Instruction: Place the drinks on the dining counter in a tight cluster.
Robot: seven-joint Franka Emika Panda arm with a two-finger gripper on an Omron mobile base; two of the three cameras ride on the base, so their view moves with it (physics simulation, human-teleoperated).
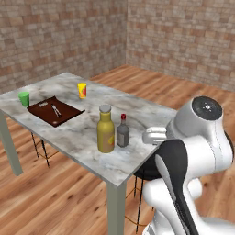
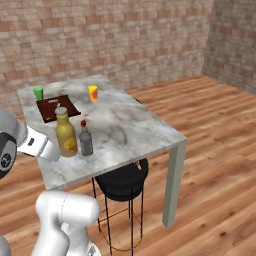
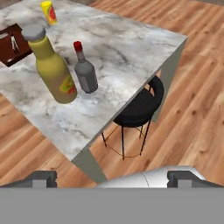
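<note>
Two drinks stand side by side near the front edge of the marble dining counter (image 1: 137, 110) (image 2: 125, 130) (image 3: 122, 52). One is a tall yellow bottle (image 1: 105, 133) (image 2: 66, 137) (image 3: 54, 70) with a grey cap. The other is a shorter dark grey bottle (image 1: 122, 133) (image 2: 86, 141) (image 3: 85, 72) with a red cap, almost touching it. My gripper (image 3: 113, 179) is open with nothing between its fingers. It hangs above the counter's near edge, looking down at both bottles from a distance.
Farther back on the counter are a brown board (image 1: 55, 110) (image 2: 56, 107) with utensils, a green cup (image 1: 24, 98) (image 2: 38, 92) and a yellow cup (image 1: 82, 90) (image 2: 93, 93) (image 3: 49, 12). A black stool (image 2: 122, 180) (image 3: 138, 109) stands under the near edge. Wooden floor and brick walls surround it.
</note>
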